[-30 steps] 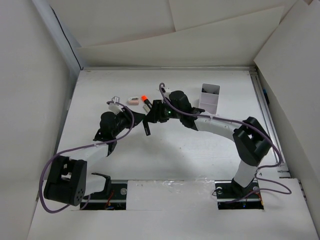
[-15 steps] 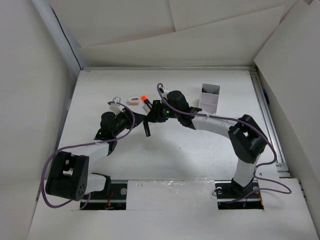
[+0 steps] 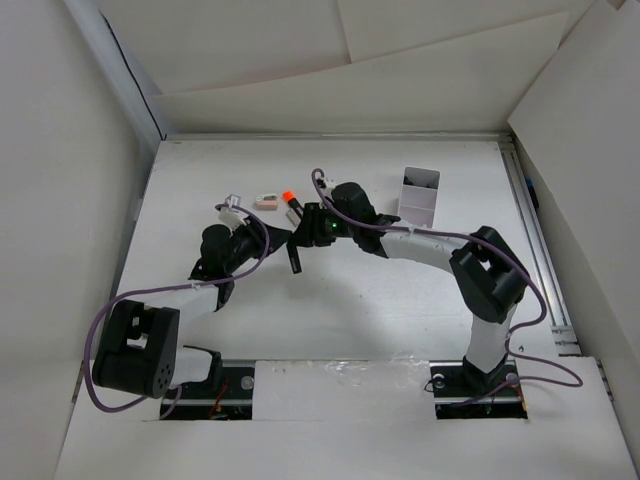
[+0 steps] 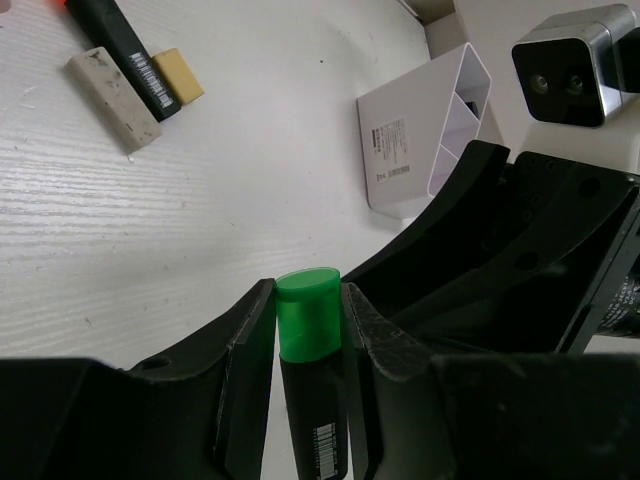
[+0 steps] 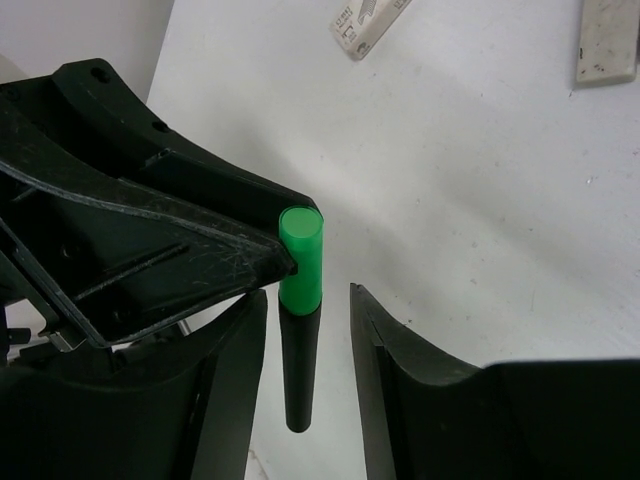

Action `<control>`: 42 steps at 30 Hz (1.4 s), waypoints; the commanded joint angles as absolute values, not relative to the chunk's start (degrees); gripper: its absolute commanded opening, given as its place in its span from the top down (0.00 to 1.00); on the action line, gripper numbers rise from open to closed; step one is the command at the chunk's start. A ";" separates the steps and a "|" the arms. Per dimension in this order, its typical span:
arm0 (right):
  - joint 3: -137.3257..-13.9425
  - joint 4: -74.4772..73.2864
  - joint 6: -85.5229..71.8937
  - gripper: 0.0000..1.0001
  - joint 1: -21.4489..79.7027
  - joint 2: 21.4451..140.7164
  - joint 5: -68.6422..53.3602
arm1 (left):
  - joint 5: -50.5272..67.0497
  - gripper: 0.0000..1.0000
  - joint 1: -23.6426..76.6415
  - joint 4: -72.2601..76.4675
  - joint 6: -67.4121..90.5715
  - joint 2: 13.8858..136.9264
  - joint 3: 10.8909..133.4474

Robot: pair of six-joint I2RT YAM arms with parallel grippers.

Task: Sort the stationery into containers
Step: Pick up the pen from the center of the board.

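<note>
Edging closer, my right gripper [image 5: 307,290] now straddles, jaws apart, the green-capped black marker [image 4: 316,420] my left gripper [image 4: 307,295] clamps; handover seemingly imminent.

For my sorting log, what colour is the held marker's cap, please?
The marker has a bright green cap; left wrist view shows it best.

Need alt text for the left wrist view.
The left gripper is shut on a green-capped marker, cap pointing away. Beyond it on the white table: a white divided box, and at top left a second marker between a pale eraser and a tan eraser. The right arm fills the right side.
</note>
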State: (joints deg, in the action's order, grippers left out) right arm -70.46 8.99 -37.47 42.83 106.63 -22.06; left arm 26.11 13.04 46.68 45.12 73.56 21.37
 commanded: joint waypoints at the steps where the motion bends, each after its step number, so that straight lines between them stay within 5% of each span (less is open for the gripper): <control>1: -71.72 12.13 -37.00 0.56 42.63 105.91 -21.88 | 29.71 1.00 13.62 48.96 45.62 72.86 21.71; 10: -73.73 12.13 -37.00 0.67 42.63 107.84 -23.81 | 31.38 1.00 13.62 49.67 45.53 72.86 21.71; 16: -73.13 12.13 -37.53 0.86 42.63 107.85 -24.43 | 30.76 1.00 13.62 48.88 45.53 72.33 21.71; 19: -71.73 12.13 -37.53 0.90 42.63 107.06 -24.43 | 30.76 0.92 13.62 48.34 44.91 72.33 22.24; 28: -67.86 12.74 -37.53 0.92 40.87 103.71 -23.91 | 30.67 0.68 11.87 48.34 44.91 70.76 22.24; 42: -63.38 13.27 -37.53 0.96 34.91 95.46 -22.85 | 26.64 0.57 10.99 44.56 43.07 65.47 21.62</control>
